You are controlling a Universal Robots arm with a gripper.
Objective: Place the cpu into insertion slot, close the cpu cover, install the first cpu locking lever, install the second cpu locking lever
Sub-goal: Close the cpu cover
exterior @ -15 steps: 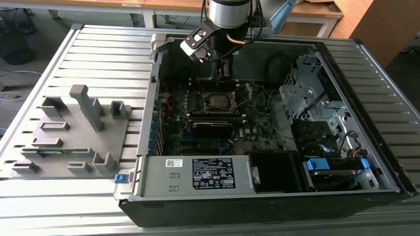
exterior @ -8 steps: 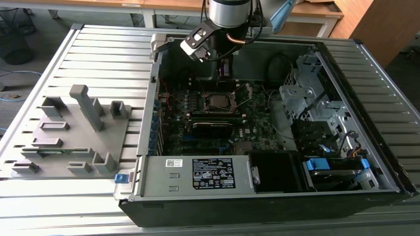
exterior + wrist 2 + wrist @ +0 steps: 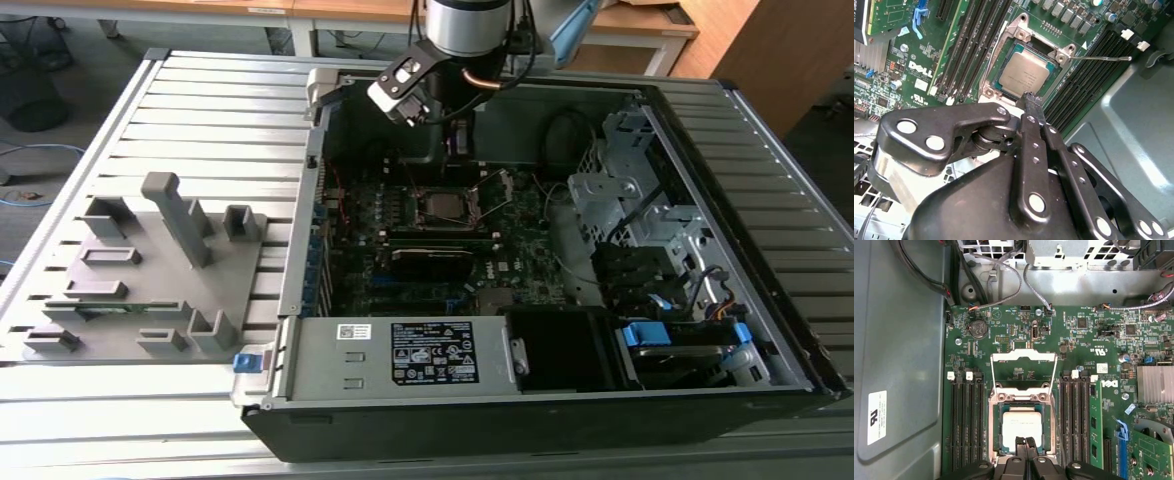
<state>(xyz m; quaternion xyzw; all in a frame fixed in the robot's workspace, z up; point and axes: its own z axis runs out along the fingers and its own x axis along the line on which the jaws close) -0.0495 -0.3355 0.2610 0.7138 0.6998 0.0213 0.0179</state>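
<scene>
The cpu (image 3: 1022,426) lies flat in the insertion slot (image 3: 995,427) on the green board, its silver top showing in both wrist views (image 3: 1025,74). The cpu cover (image 3: 1024,356) is swung open, lying back on the board beyond the slot. A thin locking lever (image 3: 1101,58) sticks out sideways from one corner of the slot. My gripper (image 3: 1025,441) hovers just over the near edge of the cpu, fingers shut together with nothing between them. In the exterior view the gripper (image 3: 455,140) hangs inside the computer case above the slot (image 3: 446,208).
Black memory slots (image 3: 963,422) flank the slot on both sides. A finned heatsink (image 3: 1155,384) and a green card (image 3: 1150,450) stand to one side. Loose cables (image 3: 1004,270) run along the case wall. Outside the case, a grey fixture (image 3: 147,270) sits at the exterior view's left.
</scene>
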